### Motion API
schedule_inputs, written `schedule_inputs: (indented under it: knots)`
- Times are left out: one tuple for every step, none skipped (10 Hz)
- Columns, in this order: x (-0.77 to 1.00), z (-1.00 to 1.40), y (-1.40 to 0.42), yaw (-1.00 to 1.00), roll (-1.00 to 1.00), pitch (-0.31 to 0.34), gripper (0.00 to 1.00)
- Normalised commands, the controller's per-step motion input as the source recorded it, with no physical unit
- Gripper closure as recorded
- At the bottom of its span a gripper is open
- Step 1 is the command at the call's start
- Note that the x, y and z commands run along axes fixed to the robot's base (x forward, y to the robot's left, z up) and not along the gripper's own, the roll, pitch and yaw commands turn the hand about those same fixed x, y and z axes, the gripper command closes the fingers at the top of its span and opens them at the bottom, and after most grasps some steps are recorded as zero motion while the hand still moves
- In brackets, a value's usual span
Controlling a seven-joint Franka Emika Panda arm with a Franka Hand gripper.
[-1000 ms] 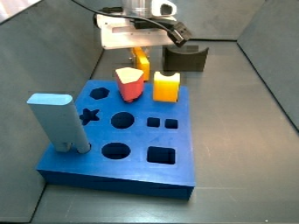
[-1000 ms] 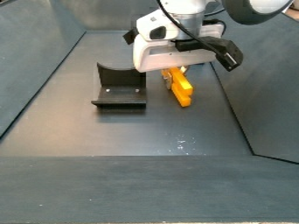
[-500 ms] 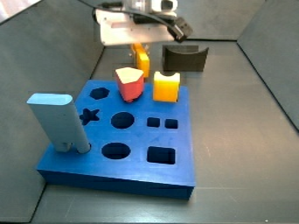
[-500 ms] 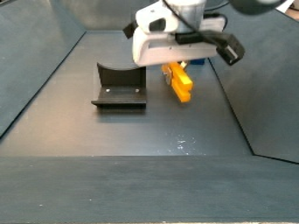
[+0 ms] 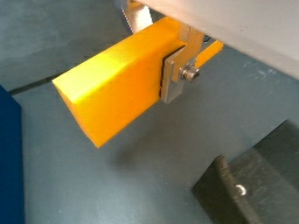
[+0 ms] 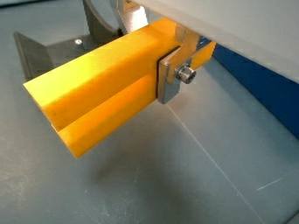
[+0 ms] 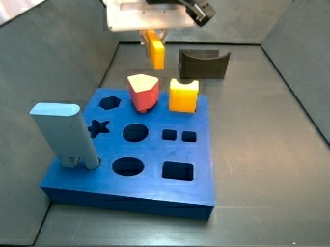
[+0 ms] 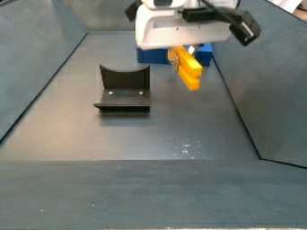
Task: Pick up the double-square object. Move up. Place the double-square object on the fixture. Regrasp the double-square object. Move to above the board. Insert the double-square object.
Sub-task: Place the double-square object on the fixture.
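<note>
My gripper (image 7: 154,37) is shut on the double-square object (image 7: 154,50), a long orange-yellow block that hangs off the floor between the board and the fixture. In both wrist views a silver finger (image 5: 176,73) presses its side, and the block (image 6: 100,87) reaches out past the jaws. The other side view shows the gripper (image 8: 180,54) carrying the block (image 8: 188,70) tilted, up to the right of the dark fixture (image 8: 122,88). The fixture (image 7: 203,65) stands behind the blue board (image 7: 149,154).
On the board stand a red peg (image 7: 142,93), a stubby yellow-orange block (image 7: 183,95) and a tall pale-blue block (image 7: 62,135). Grey walls enclose the floor. The fixture (image 5: 251,184) and the board's edge (image 6: 263,79) lie below the held block.
The gripper has risen with the double-square object, which now hangs higher above the floor. Nothing else has moved.
</note>
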Motion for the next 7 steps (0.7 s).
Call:
schedule_inputs:
  knots:
    - [0.00,1.00,0.00,0.00,-0.02,0.007,1.00]
    - [0.00,1.00,0.00,0.01,-0.03,0.019,1.00]
    - [-0.01,1.00,-0.01,0.01,-0.04,0.024,1.00]
    - [-0.01,1.00,-0.01,0.02,-0.05,0.024,1.00]
    - [-0.02,1.00,-0.01,0.02,-0.06,0.027,1.00]
    - [-0.01,0.93,-0.01,0.02,-0.08,0.032,1.00]
    - [-0.01,0.77,-0.01,0.02,-0.09,0.037,1.00]
